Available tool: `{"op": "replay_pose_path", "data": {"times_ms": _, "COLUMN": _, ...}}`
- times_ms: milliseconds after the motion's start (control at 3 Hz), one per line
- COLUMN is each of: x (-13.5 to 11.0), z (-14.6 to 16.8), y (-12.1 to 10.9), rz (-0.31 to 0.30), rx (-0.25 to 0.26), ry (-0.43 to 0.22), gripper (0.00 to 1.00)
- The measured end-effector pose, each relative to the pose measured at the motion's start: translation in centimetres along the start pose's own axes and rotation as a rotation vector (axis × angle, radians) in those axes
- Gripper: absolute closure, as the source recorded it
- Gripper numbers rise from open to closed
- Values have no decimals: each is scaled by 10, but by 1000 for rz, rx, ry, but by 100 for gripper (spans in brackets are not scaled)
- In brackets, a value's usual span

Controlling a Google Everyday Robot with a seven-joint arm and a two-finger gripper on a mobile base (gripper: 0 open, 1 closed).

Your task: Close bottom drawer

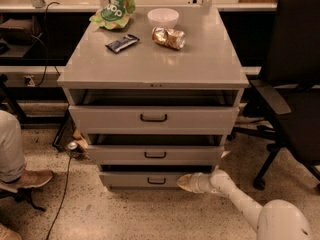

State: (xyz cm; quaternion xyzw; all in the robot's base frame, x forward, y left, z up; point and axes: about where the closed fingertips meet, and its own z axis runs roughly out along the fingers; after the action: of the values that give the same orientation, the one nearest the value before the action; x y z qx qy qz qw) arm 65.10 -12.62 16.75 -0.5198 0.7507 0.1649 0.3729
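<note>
Pushing: gripper (186,182) low against bottom drawer (125,180), right of handle (156,181)
Fingers: closed together, holding nothing
Drawer: lowest in cabinet (200,64), slightly out
Advice: drive straight, level, avoiding skew

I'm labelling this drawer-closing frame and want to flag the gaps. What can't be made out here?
Camera view: the bottom drawer inside, hidden by the middle drawer above it.
Camera view: whether the end effector, at that drawer's front right of the handle, touches it; this angle does not show the contact.
Camera view: the chair, cut off by the right edge.
Camera view: the person's leg, cut off by the left edge.
</note>
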Motion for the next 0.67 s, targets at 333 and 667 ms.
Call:
{"op": "replay_pose_path", "data": {"times_ms": 333, "x": -3, "z": -2, "y": -4, "rz": -16, "rx": 7, "ry": -13, "gripper": 100}}
{"op": "replay_pose_path", "data": {"times_ms": 667, "x": 21, "z": -53, "y": -31, "rz": -16, "rx": 103, "ry": 56, "gripper": 100}}
